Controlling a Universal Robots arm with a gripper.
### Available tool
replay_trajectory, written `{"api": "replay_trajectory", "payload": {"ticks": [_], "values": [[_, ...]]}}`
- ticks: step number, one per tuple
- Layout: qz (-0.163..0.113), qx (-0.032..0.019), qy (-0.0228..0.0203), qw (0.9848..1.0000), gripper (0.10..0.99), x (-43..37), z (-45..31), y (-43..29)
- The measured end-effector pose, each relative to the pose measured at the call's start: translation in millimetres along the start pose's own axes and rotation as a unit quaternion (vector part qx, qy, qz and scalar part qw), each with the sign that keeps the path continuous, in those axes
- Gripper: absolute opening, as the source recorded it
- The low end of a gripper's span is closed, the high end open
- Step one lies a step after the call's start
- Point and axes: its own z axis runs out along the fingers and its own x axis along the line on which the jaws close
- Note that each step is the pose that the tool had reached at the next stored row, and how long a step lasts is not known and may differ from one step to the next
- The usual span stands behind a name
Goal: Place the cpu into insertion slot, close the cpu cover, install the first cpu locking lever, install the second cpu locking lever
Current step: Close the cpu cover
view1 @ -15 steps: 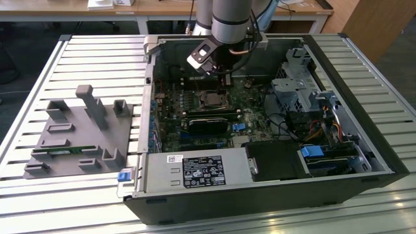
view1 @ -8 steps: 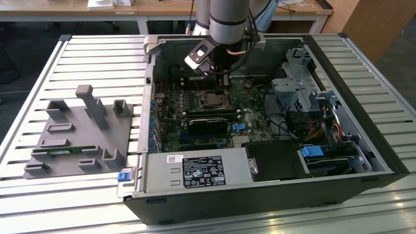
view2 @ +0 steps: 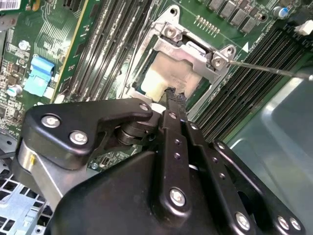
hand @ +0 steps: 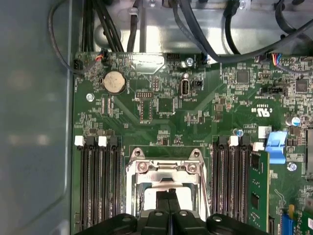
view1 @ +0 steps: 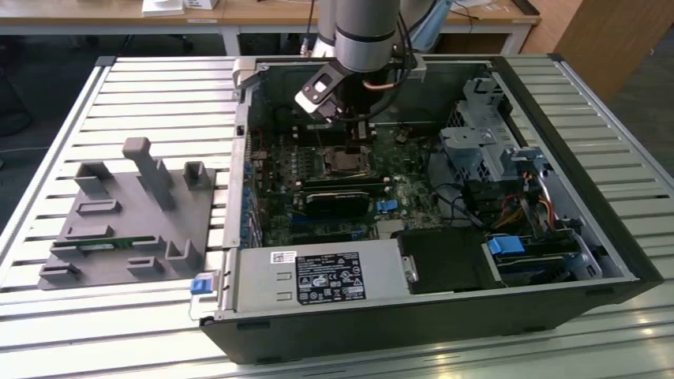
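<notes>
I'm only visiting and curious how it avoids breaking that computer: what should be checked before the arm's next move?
1. The end effector is centred over the socket, fingers shut together: ok.
2. The cpu lies inside the socket: ok.
3. The cpu cover is down flat over the cpu: cannot tell; the end effector hides its near half.
4. The locking lever is latched: not ok; its thin rod sticks out free over the memory slots.
5. The cables are away from the socket: ok; they run along the case wall.
</notes>
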Motion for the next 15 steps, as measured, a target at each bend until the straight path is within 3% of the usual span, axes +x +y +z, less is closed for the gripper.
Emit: {"api": "replay_trajectory", "payload": {"ticks": [6,12,15], "values": [[0.0,0.0,-0.0001,1.0,0.106,-0.1,4.0,-3.7],[0.0,0.0,0.0,1.0,0.106,-0.2,5.2,-17.9],[0.0,0.0,-0.0001,1.0,0.106,-0.2,6.2,-21.6]]}}
